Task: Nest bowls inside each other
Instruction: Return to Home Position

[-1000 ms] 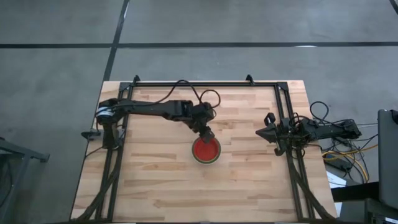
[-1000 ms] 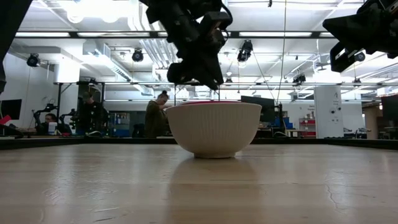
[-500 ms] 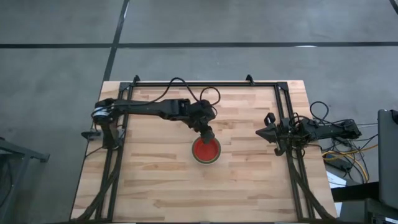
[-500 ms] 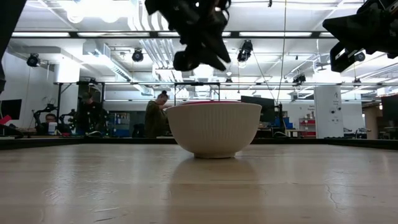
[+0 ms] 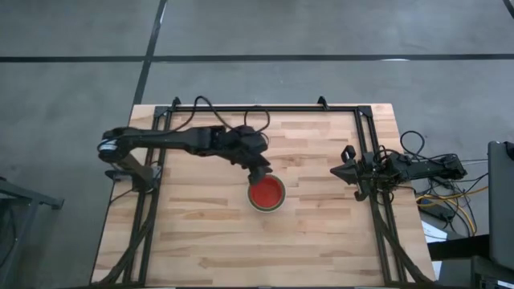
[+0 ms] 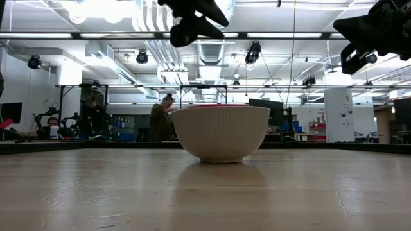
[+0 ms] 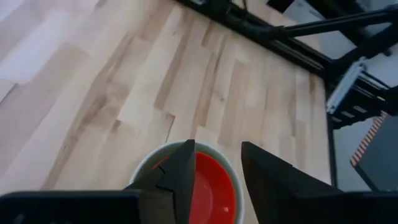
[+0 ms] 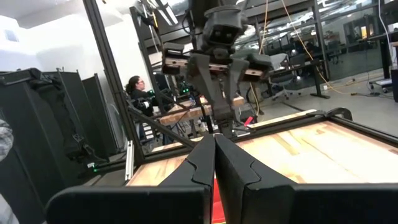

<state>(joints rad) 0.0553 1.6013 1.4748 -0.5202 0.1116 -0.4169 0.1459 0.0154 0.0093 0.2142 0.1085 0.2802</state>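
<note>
Looking down on your table, you will find the stack of bowls standing near the middle, on its own, with nothing touching it. The red bowl sits innermost and the pale bowl outermost. Its ribbed wall stands upright on the wood, and only a thin red edge shows over its rim in the low view. Whatever lies between those two you cannot make out. Your left gripper hangs in the air above the stack, clear of it, over the side of the rim nearest that arm's base. Its fingers are spread apart with nothing between them, and the left wrist view looks down through the gap onto the red bowl. Your right gripper waits at the table's right edge, pointing inward, well apart from the stack, its fingers pressed together on nothing. Beyond the table, a person stands in the room.
</note>
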